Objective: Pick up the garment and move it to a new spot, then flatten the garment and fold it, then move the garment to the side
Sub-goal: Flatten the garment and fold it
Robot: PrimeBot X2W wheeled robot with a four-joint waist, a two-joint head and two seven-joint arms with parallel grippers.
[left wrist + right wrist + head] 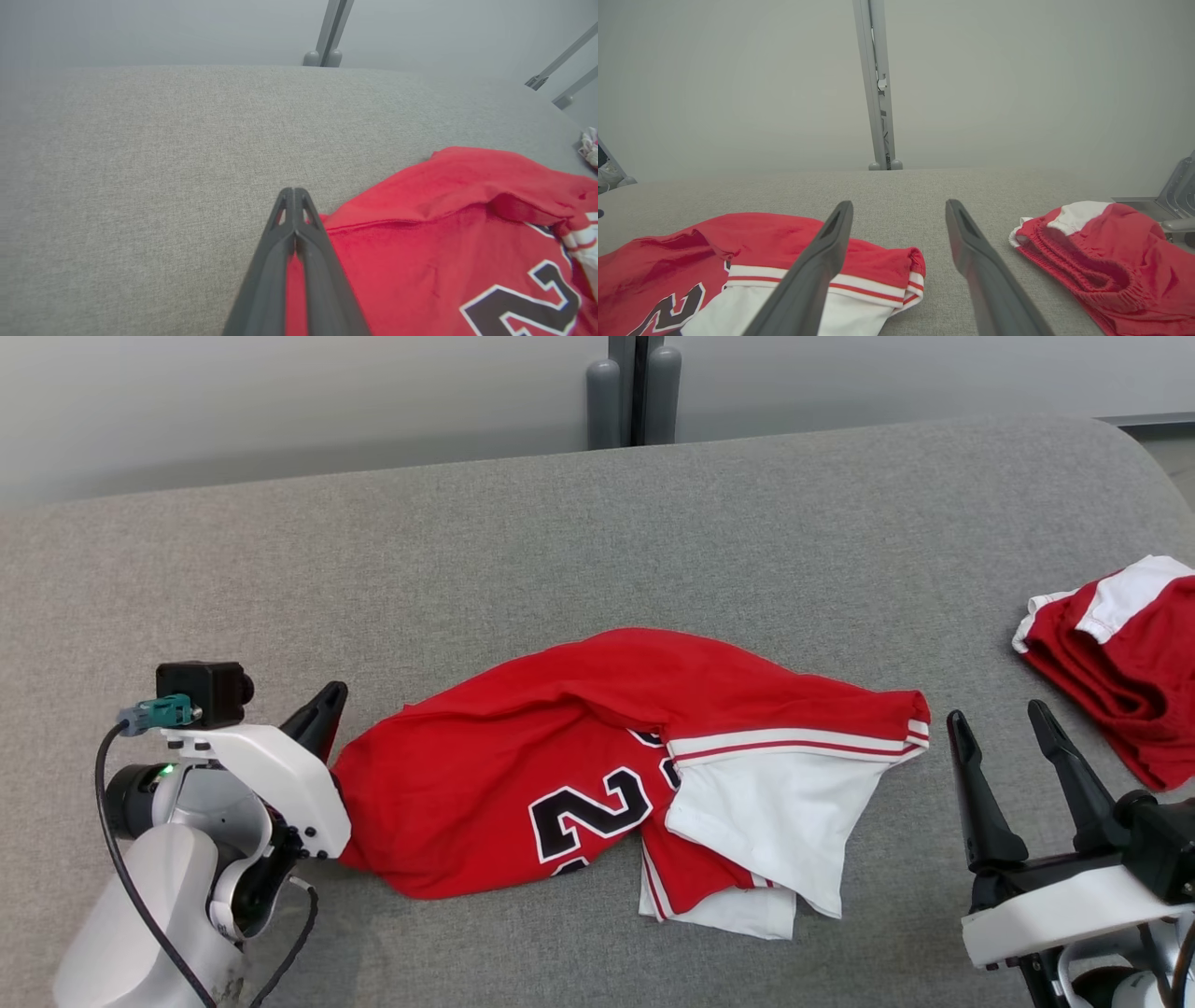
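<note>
- Head view: the red-and-white garment (523, 756) lies crumpled mid-surface, just toward 6 o'clock, with its white panel folded over at the 4 o'clock end.
- The left pincer (329, 700) sits at 8 o'clock, right on the garment's left edge, and the red cloth bunches in toward it.
- The right pincer (996, 712) is at 4 o'clock, released, hovering off the garment's striped hem.
- A second red-and-white piece (1130, 663) lies bundled at 3 o'clock, apart on the grey surface (653, 541).
- Left wrist view: the pincer (293, 192) is clenched, fingers pressed together. Red fabric shows between them lower down, so it is grasping the garment (444, 224) at its edge, and the tips poke past onto bare surface.
- Right wrist view: the fingers are spread wide around nothing, with the pincer (899, 204) over grey cloth. The garment's hem is at 8 o'clock, the other piece (1111, 252) at 4 o'clock and a grey post (878, 84) at 12.
</note>
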